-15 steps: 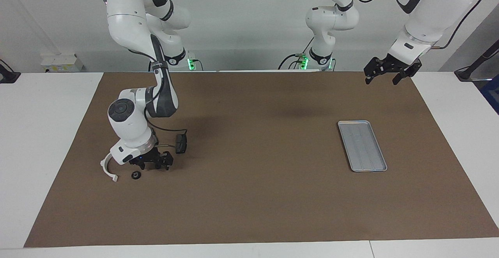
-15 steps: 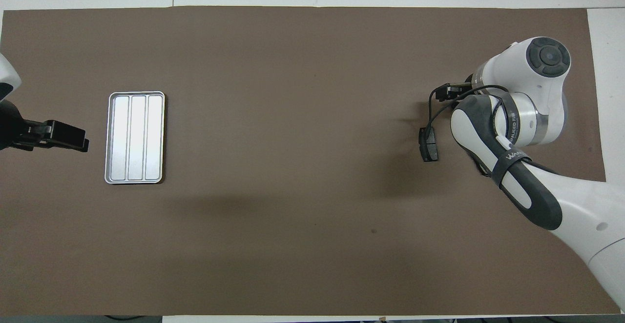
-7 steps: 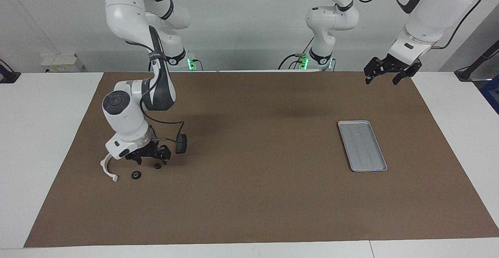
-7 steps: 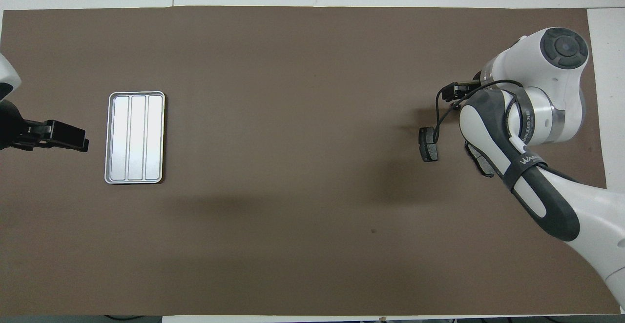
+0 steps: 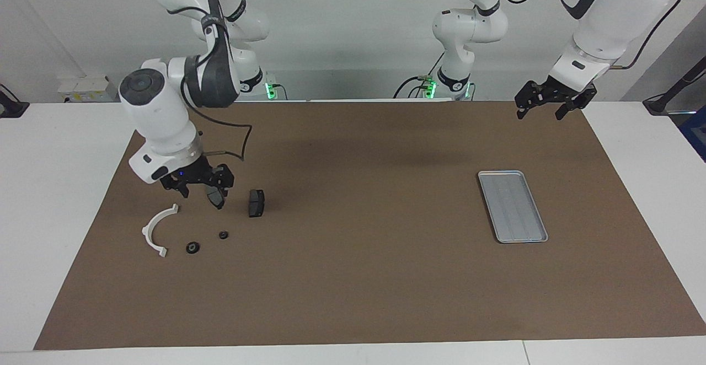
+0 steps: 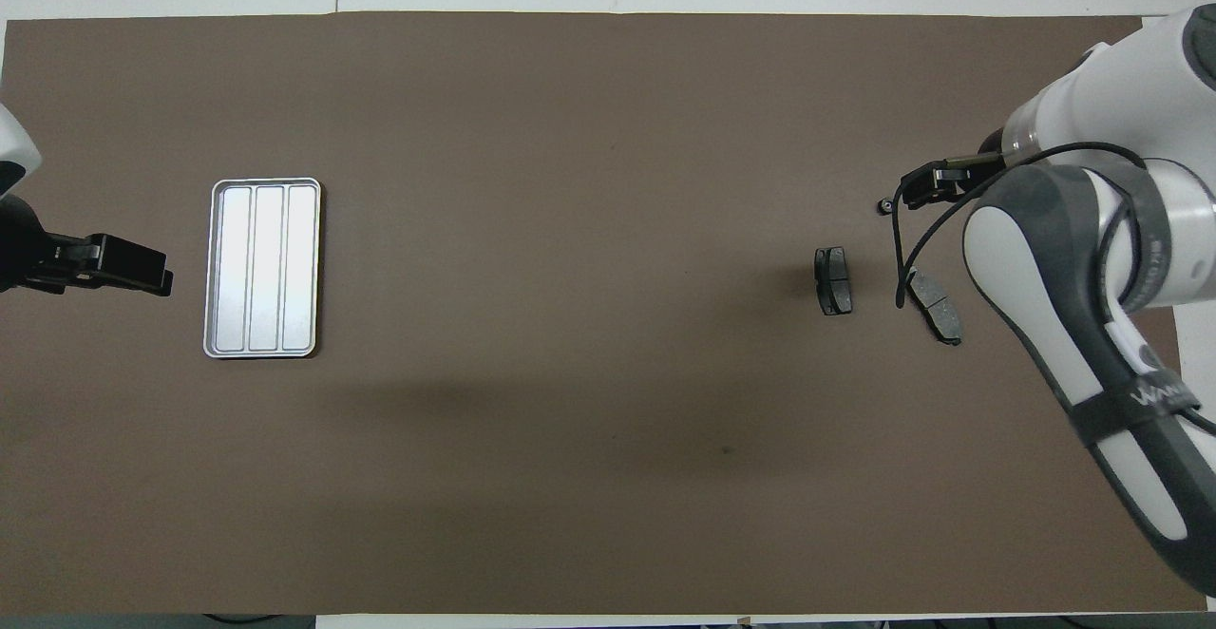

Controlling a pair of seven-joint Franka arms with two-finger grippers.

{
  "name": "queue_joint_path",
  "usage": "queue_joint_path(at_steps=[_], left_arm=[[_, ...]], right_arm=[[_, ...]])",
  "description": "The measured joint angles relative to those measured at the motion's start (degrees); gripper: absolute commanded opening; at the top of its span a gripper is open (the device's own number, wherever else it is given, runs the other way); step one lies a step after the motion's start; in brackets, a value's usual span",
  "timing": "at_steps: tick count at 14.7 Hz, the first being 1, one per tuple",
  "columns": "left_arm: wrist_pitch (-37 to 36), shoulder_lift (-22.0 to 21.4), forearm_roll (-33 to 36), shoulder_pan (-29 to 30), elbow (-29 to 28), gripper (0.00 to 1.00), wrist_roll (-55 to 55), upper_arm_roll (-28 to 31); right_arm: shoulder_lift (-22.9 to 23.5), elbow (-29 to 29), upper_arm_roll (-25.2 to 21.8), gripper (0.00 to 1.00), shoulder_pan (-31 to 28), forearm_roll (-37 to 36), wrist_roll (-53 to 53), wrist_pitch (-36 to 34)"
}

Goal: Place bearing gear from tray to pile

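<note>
Bearing gear (image 5: 223, 235) lies on the brown mat (image 5: 353, 277) toward the right arm's end of the table (image 5: 55, 188), a small dark round part among the pile and not on the tray. It looks like a stiff, light metal piece. Being smooth and low, it would probably slip or roll if pinched off-centre, so the safest hold is across its outer rim from straight above with the fingers narrowed first.

The right arm reaches over the pile. The right gripper (image 5: 199, 184) hangs above it with its jaws spread wide and holding nothing. The left arm waits, and the left gripper (image 5: 540, 112) hovers over the mat's edge at its own end of the table, jaws also wide and empty.

The tray (image 5: 513, 206) sits well apart, near the mat's edge at the left arm's end, and its ridged floor is bare.

In the pile, the white half-ring bracket (image 5: 146, 234) lies nearest the mat's edge. One dark brake pad (image 5: 255, 203) lies toward the table's middle. A second pad (image 6: 936, 306) lies just under the right gripper, partly hidden in the facing view. A second round black part (image 5: 192, 247) rests between the bracket and the gear, close to both but touching neither.

Any renewed pick would have these neighbours crowding the fingers, and the gripper's dangling cable (image 5: 242, 139) hangs over the pile.
</note>
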Motion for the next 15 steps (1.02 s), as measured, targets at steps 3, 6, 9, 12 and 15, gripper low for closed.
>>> queue_joint_path(at_steps=[3,6,9,12,15], left_arm=[[0.0,0.0,0.0,0.0,0.0,1.0,0.0,0.0],[0.0,0.0,0.0,0.0,0.0,1.0,0.0,0.0],[0.0,0.0,0.0,0.0,0.0,1.0,0.0,0.0],[0.0,0.0,0.0,0.0,0.0,1.0,0.0,0.0],[0.0,0.0,0.0,0.0,0.0,1.0,0.0,0.0]], right_arm=[[-6.6,0.0,0.1,1.0,0.6,0.4,0.0,-6.9],[-11.1,-0.1,0.1,1.0,1.6,0.6,0.0,-11.3],[-13.9,-0.2,0.1,1.0,2.2,0.6,0.0,-14.4],[-15.7,-0.3,0.1,1.0,2.2,0.6,0.0,-17.0],[-16.5,-0.4,0.1,1.0,2.2,0.6,0.0,-17.7]])
